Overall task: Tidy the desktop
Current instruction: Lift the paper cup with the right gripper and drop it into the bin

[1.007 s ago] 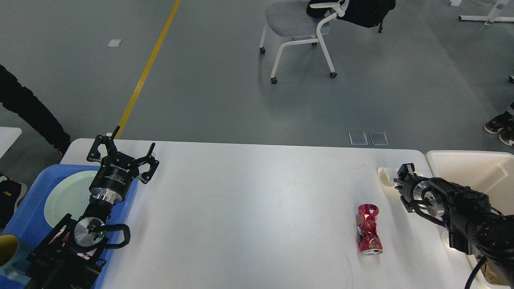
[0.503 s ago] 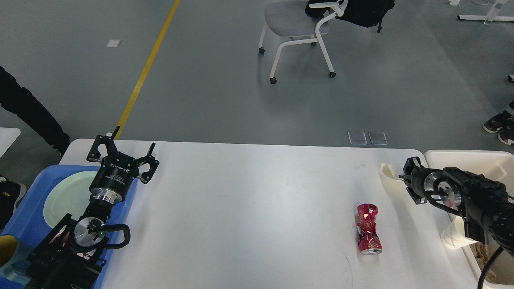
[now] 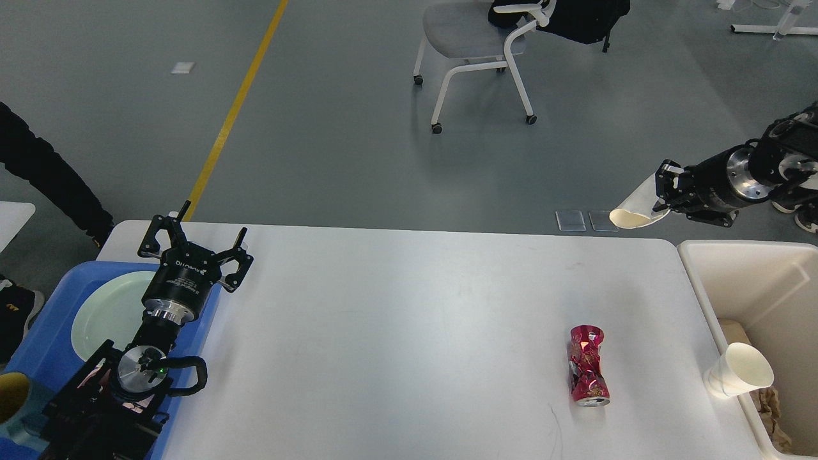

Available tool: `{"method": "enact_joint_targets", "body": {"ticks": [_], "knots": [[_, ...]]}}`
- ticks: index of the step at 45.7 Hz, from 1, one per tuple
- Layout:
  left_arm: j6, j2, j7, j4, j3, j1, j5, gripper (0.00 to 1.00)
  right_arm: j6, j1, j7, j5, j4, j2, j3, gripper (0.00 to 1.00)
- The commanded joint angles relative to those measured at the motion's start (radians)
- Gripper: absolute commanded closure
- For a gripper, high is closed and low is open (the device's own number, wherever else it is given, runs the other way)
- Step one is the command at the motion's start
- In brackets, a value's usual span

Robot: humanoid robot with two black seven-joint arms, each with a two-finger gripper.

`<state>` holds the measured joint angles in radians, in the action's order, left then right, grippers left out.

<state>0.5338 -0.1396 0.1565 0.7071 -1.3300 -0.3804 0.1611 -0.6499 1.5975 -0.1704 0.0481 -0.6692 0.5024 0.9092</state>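
Observation:
The white desktop (image 3: 396, 319) fills the lower middle of the head view. A crushed red can (image 3: 588, 374) lies on it at the right. My right gripper (image 3: 664, 191) is shut on a crumpled white paper cup (image 3: 636, 209) and holds it high in the air beyond the desk's far right corner. A second white paper cup (image 3: 738, 370) leans on the rim of the cream-white bin (image 3: 754, 300) at the right. My left gripper (image 3: 195, 239) is open and empty above the far edge of the blue tray (image 3: 38, 358).
A pale green plate (image 3: 108, 313) lies in the blue tray, with a yellow cup (image 3: 9, 386) at its near left. Crumpled brown paper (image 3: 770, 409) lies in the bin. A white chair (image 3: 476, 45) stands on the floor behind the desk. People stand at the left and right edges.
My right arm has lifted the crumpled cup off the desk's right side and swung it up and back. The second cup, partly hidden before, now shows at the bin's rim. The left arm has not moved.

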Motion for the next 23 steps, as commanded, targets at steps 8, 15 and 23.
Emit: {"method": "enact_joint_targets", "body": {"ticks": [8, 15, 23], "knots": [[0.0, 0.0, 0.0, 0.0, 0.0, 0.0, 0.0, 0.04, -0.022, 0.501, -0.001, -0.12, -0.493, -0.088, 0.281, 1.0], [0.0, 0.0, 0.0, -0.001, 0.0, 0.0, 0.0, 0.04, -0.062, 0.714, -0.021, -0.157, -0.7, -0.102, 0.309, 1.0], [0.0, 0.0, 0.0, -0.001, 0.0, 0.0, 0.0, 0.04, -0.151, 0.915, -0.08, -0.154, -0.869, -0.075, 0.31, 1.0]]}}
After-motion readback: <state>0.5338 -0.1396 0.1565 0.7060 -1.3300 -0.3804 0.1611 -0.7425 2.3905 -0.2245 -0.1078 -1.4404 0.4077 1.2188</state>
